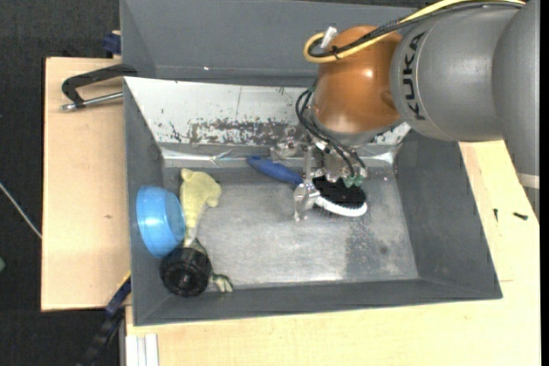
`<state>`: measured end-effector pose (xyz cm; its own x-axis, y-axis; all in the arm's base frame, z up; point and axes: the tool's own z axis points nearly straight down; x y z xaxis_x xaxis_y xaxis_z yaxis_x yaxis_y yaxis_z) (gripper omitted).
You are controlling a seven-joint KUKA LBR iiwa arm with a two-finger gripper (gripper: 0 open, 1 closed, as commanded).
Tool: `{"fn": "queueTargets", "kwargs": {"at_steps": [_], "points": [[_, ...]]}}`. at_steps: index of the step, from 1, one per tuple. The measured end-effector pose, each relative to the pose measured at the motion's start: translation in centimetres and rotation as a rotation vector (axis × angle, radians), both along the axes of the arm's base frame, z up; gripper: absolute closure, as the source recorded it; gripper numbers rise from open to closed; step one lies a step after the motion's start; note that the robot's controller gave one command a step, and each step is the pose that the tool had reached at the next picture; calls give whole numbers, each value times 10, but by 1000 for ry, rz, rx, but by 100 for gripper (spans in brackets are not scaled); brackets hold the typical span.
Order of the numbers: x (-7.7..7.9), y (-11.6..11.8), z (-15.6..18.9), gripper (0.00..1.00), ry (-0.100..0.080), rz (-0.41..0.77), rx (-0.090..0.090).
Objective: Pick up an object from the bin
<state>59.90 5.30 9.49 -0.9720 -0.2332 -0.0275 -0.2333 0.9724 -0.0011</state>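
My gripper is low in the bin, right of its middle and near the back wall. It stands over a brush with a white head, black bristles and a blue handle that points left toward the back wall. The brush head lies just right of the gripper's metal tip, partly under the wrist's cables.
On the left side lie a pale yellow rubbery figure, a blue round lid leaning on the left wall, and a black round knob in the front left corner. The arm and its orange cover hang over the back right of the bin.
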Motion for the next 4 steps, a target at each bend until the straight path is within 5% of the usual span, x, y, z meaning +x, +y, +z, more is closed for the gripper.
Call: {"fn": "queueTargets", "kwargs": {"at_steps": [1, 2, 3, 4], "points": [[6, 5, 4, 100, -25, -2, 11], [5, 7, 131, 100, 10, 1, -3], [-11, -16, 29, 100, 34, -75, -4], [-8, -15, 34, 0, 24, -75, -2]]}}
